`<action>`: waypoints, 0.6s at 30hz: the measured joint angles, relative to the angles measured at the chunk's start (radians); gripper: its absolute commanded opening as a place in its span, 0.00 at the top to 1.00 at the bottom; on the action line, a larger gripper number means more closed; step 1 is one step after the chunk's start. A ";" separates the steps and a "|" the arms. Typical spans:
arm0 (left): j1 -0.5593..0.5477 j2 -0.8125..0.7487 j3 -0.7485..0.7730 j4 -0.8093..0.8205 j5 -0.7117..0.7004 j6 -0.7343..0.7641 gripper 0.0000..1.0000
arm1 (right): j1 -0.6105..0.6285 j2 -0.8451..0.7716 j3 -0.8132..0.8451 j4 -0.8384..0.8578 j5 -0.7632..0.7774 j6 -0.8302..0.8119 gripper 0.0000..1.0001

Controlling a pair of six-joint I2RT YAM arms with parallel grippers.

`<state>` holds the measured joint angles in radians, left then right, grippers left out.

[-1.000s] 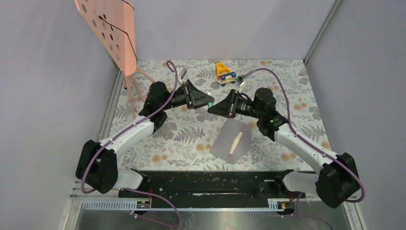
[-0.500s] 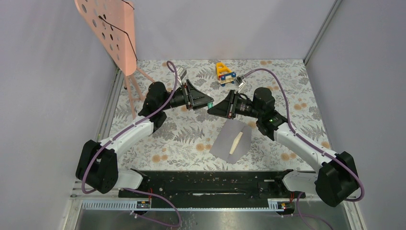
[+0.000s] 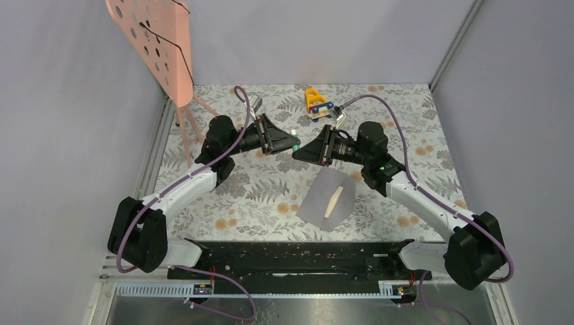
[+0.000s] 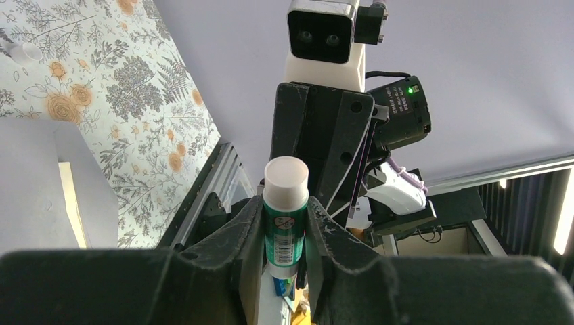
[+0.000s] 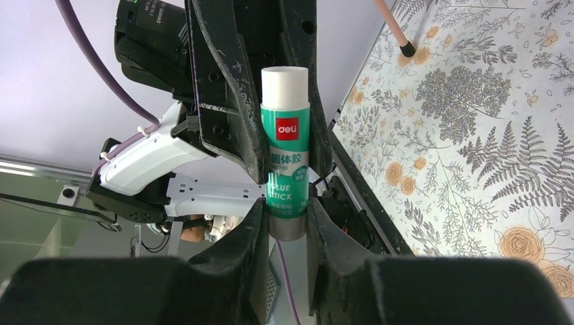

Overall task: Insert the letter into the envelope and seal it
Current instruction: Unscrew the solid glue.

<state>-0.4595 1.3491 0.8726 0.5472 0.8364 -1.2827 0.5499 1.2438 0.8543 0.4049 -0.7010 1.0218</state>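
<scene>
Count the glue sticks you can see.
1 glue stick, clamped between the left pincer and right pincer, raised above the table beyond the envelope. None else shows; some may be hidden.

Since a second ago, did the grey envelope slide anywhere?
No. The envelope lies at the same spot, its near corner equally close to the black rail.

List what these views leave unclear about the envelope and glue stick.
Top external: the envelope's far edge lies under the right arm; flap position unreadable.
Top external: the letter shows only as a pale strip.
Top external: the glue stick is nearly hidden between the left gripper and right gripper.
Left wrist: the frame's left edge cuts the envelope.
</scene>
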 measured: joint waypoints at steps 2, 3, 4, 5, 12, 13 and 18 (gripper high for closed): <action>0.000 0.000 -0.003 0.002 -0.003 0.000 1.00 | -0.001 0.001 0.000 -0.001 0.000 0.000 0.70; 0.000 -0.001 -0.006 0.001 -0.005 0.000 1.00 | -0.001 0.001 0.000 -0.004 0.000 0.000 0.62; 0.000 -0.002 -0.008 0.000 -0.009 0.000 1.00 | -0.002 0.001 0.000 -0.006 0.000 0.002 0.58; 0.000 -0.004 -0.011 -0.003 -0.012 0.000 1.00 | -0.002 0.001 0.000 -0.009 0.001 0.005 0.55; -0.004 -0.047 -0.016 -0.031 -0.040 0.009 1.00 | -0.006 0.000 -0.002 0.019 0.003 0.042 0.65; -0.004 -0.050 -0.016 -0.030 -0.046 0.010 1.00 | -0.006 0.000 -0.003 0.037 0.003 0.056 0.66; -0.004 -0.054 -0.016 -0.020 -0.056 0.006 1.00 | -0.007 0.011 -0.031 0.151 -0.005 0.137 0.58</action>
<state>-0.4633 1.2949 0.8566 0.5274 0.7807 -1.2770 0.5430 1.2549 0.8238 0.5556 -0.7055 1.1587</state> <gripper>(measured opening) 0.243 0.357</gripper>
